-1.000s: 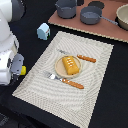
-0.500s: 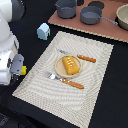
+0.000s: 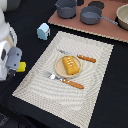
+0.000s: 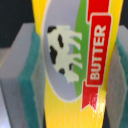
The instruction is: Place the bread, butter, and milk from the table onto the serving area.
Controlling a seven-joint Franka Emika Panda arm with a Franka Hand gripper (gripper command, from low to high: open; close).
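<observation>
The gripper had closed and risen since the earlier frames: butter in grasp.
Hand (image 4: 70,65) was clenched on the butter (image 4: 75,60), pads (image 4: 30,85) flanking the box, off the serving area's (image 3: 35,82) edge over the counter (image 3: 110,100). Bread (image 3: 70,65) sat on the plate, milk (image 3: 43,31) just beyond the mat. Best to carry level and set down on bare mat, clear of the fork (image 3: 54,76).

The black surface (image 3: 107,100) carries a cream placemat (image 3: 95,75) across its middle. At the far side, toward the exterior view's right, lies a reddish-brown board (image 3: 107,32), its near edge just beside the placemat's far edge. A small blue and white carton (image 3: 43,31) stands on the surface near the placemat's far corner on the exterior view's left.
</observation>
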